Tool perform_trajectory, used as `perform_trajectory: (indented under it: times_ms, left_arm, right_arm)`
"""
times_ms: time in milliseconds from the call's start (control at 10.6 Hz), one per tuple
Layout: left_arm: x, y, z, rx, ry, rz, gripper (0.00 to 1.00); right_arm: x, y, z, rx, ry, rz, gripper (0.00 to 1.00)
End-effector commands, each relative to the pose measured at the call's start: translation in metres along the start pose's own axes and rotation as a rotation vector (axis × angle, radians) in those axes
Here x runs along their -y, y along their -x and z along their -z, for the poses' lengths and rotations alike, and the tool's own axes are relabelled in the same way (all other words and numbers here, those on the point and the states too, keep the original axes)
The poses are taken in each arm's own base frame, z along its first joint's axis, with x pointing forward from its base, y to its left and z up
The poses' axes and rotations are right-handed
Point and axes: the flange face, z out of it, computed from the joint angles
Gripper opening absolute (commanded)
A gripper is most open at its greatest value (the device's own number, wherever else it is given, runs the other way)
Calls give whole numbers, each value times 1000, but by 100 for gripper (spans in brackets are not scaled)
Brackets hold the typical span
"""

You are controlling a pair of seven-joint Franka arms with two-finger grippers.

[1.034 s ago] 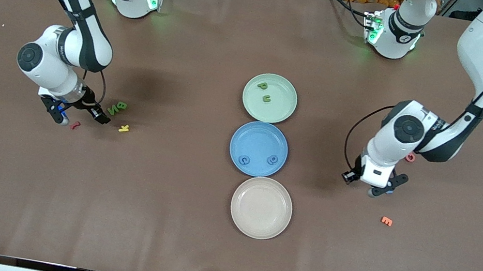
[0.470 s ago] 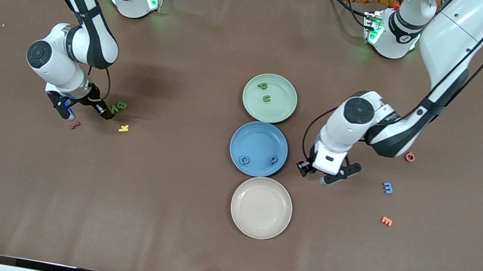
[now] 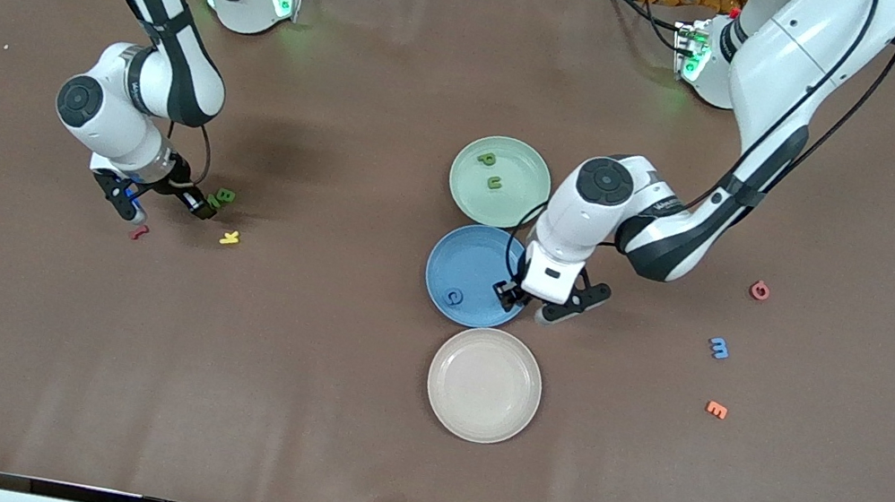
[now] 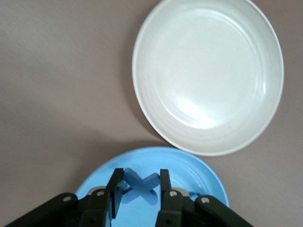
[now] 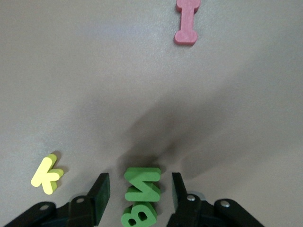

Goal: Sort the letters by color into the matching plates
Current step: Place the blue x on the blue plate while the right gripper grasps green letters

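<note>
Green N [image 5: 142, 182]: lying on the bench at the right arm's end, pressed up against the green B [image 5: 139, 215]. Neither has been taken to a plate yet.
Right tool [image 5: 139, 185]: down at the bench with its fingers spread either side of the N, nothing pinched so far.
Risk at the N: the B is touching it, so the B could easily get dragged along or nipped in the same grab. Soft foam can also be squeezed crooked and pop out.
Yellow K [image 3: 230, 237]: just beside the green pair, a bit nearer the front camera. It could be nudged by a finger if the tool is shifted sideways.
Pink letter [image 5: 186, 21]: near but clear of the fingers, so probably safe.
Green plate [image 3: 521, 205]: farthest from the camera in the row of three plates, with a green P [image 3: 486, 158] and a green U [image 3: 494, 183] in it.
Blue plate [image 3: 465, 256]: middle of the row, with a blue C [image 3: 453, 297] in it.
Left tool [image 4: 140, 182]: clamped on a blue X [image 4: 135, 178], held over the blue plate close to its rim at the left arm's end.
Risk at the X: if it's let go this near the rim, it could bounce out onto the bench or into the beige plate [image 3: 479, 415] right beside. Foam can also cling to a pad and get carried off.
Blue M [image 3: 719, 347]: on the bench toward the left arm's end, not sorted yet, with an orange E [image 3: 716, 410] and a red G [image 3: 759, 290] nearby that could be picked by mistake.
</note>
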Motion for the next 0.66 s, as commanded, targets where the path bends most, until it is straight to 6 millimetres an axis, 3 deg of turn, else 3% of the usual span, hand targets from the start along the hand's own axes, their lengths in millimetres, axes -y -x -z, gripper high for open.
perform_trajectory:
  times_ms: [0,94,188,282,376,564]
  left_arm:
    - [-23,14,-2,-3,17,13,0]
    - [-27,12,3,-8,28,20,0]
    - [-29,9,5,-12,33,11,39]
    - [-34,5,9,-30,47,-8,99]
    - [-39,0,16,-41,60,-3,100]
    - [-31,-1,9,-49,-13,-28,100]
  right_arm:
    - [-1,8,-1,-4,-7,-12,53]
    - [-2,10,-4,0,-2,-11,50]
    - [-2,10,-4,0,-2,-9,48]
    - [-1,10,-5,-4,-2,-7,47]
    - [-2,10,-8,-13,-5,-8,47]
    - [-3,10,-10,-13,-3,-8,41]
